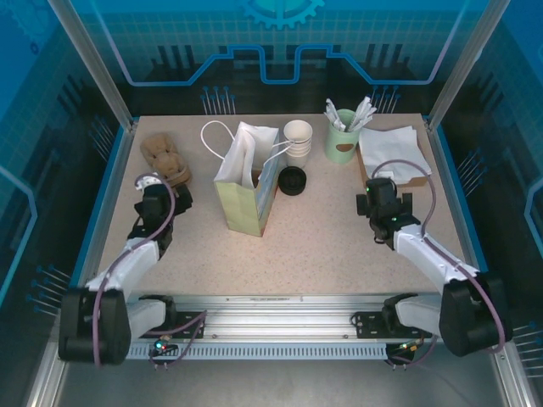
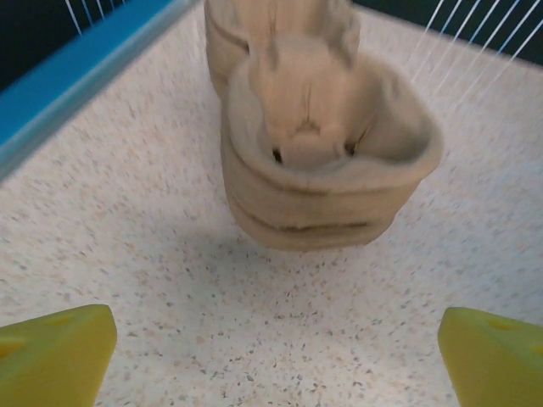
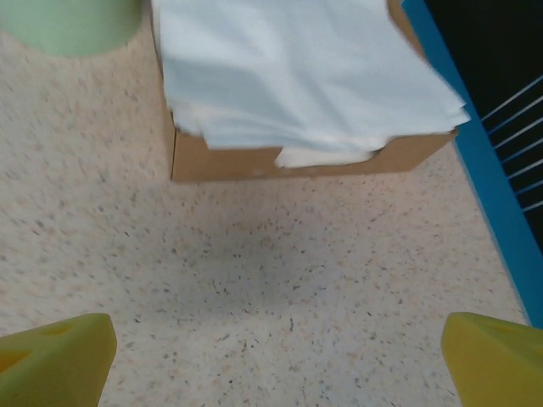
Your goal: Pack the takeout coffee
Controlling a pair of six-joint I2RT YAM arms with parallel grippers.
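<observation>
Takeout coffee looks already packed, something brown glimpsed inside the paper bag [image 1: 246,197] toward the table's [image 1: 327,242] far edge, with left gripper [image 2: 273,360] and right gripper [image 3: 273,360] spread open, empty.

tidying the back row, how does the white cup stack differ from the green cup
Colour: the white cups are plain white, the green cup pale green. Number: the white cups are several nested together, the green cup is one cup. Contents: the top white cup looks empty, the green cup holds white packets. Both stand upright and lidless at the back of the table.
</observation>
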